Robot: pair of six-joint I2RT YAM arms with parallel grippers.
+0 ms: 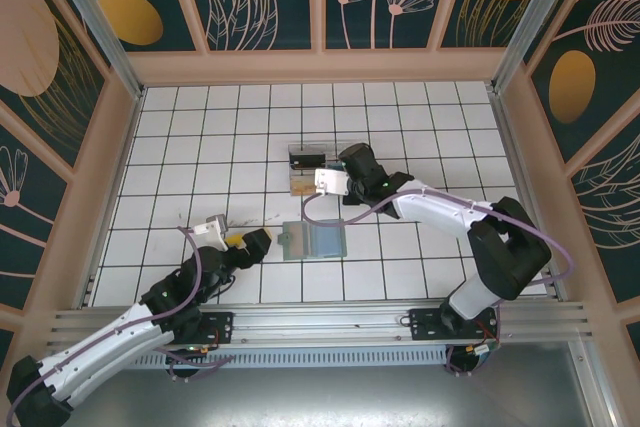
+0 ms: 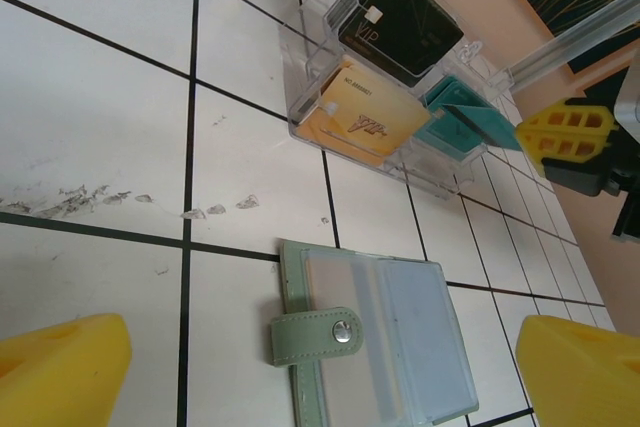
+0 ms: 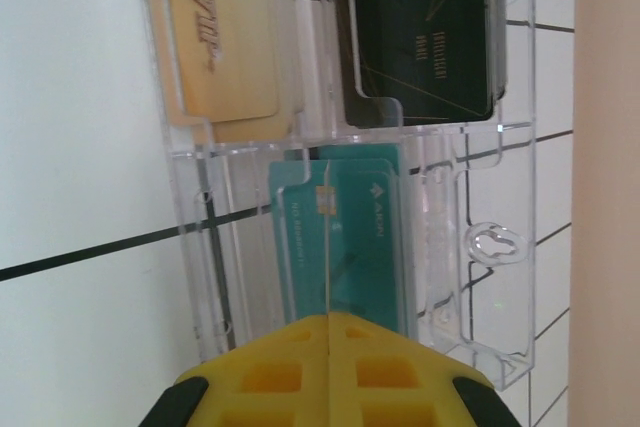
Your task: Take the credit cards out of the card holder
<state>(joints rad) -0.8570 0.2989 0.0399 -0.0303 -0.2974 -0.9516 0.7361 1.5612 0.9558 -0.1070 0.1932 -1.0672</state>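
Note:
The card holder [image 1: 313, 241] lies open and flat on the tiles, with its snap strap [image 2: 315, 335] folded over the left panel. My left gripper [image 2: 320, 359] is open, its yellow fingers [image 2: 62, 372] spread wide just short of the card holder [image 2: 375, 332]. My right gripper [image 3: 328, 322] is shut on a thin teal credit card [image 3: 327, 237], seen edge-on over the clear tray's [image 3: 480, 247] teal compartment. In the left wrist view that held card [image 2: 478, 119] tilts out of the tray. Black [image 2: 395, 22], orange [image 2: 365, 122] and teal [image 3: 365, 237] cards sit in the tray.
The clear tray [image 1: 305, 169] stands just beyond the card holder at mid-table. Raised wooden walls [image 1: 320, 67] enclose the white tiled surface. Scuff marks [image 2: 90, 197] streak the tiles left of the card holder.

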